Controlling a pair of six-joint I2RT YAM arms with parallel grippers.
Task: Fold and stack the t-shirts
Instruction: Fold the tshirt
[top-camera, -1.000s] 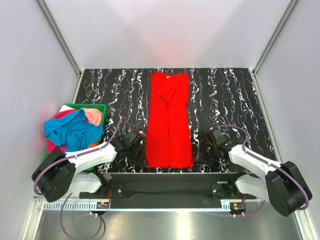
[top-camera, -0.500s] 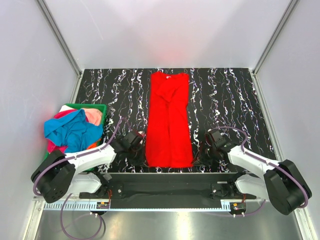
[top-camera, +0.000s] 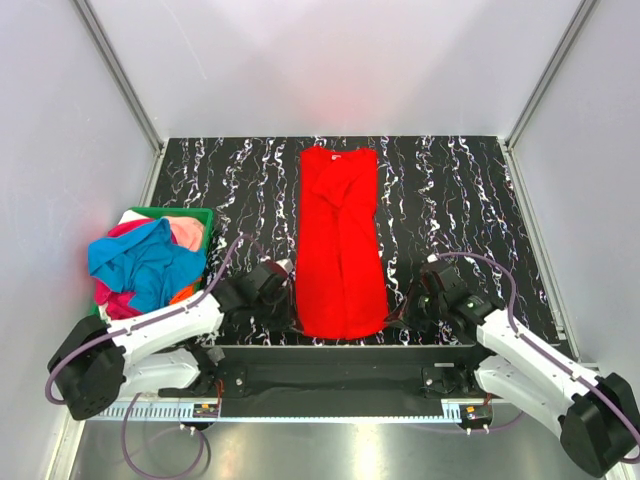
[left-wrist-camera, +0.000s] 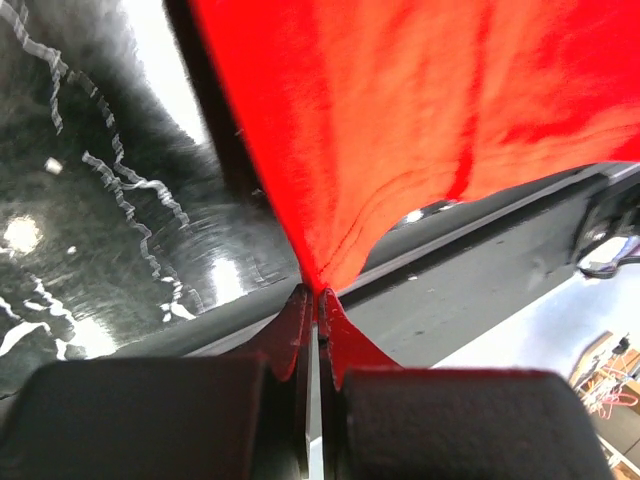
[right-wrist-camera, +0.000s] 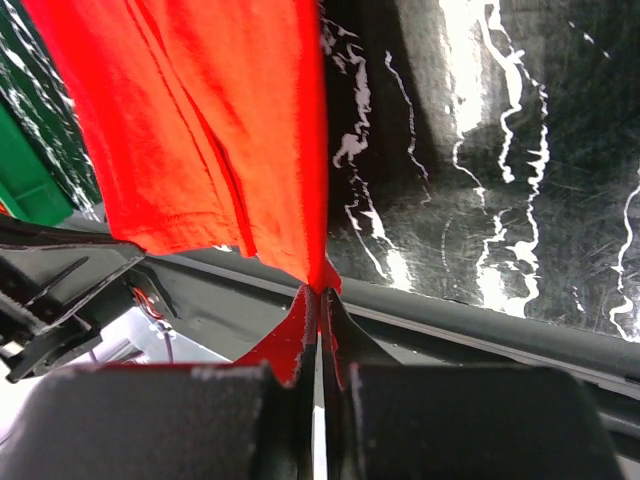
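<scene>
Black jaws of the left gripper (left-wrist-camera: 312, 296) are clenched on the lower left corner of the red t-shirt (left-wrist-camera: 400, 100); the lower right corner is nipped likewise by the right gripper (right-wrist-camera: 318, 292); the shirt is laid as a long narrow strip down the middle of the marbled table (top-camera: 450, 200); other t-shirts (top-camera: 140, 262) are heaped in a green bin (top-camera: 203, 214) at mid left. Only a sliver of hem is held in each tip; a corner could be lost if the arms are raised unevenly, and the fold would then be skewed.

Black white-veined table (top-camera: 450, 200), green bin (top-camera: 170, 211) at its left edge, white walls (top-camera: 330, 60)
</scene>
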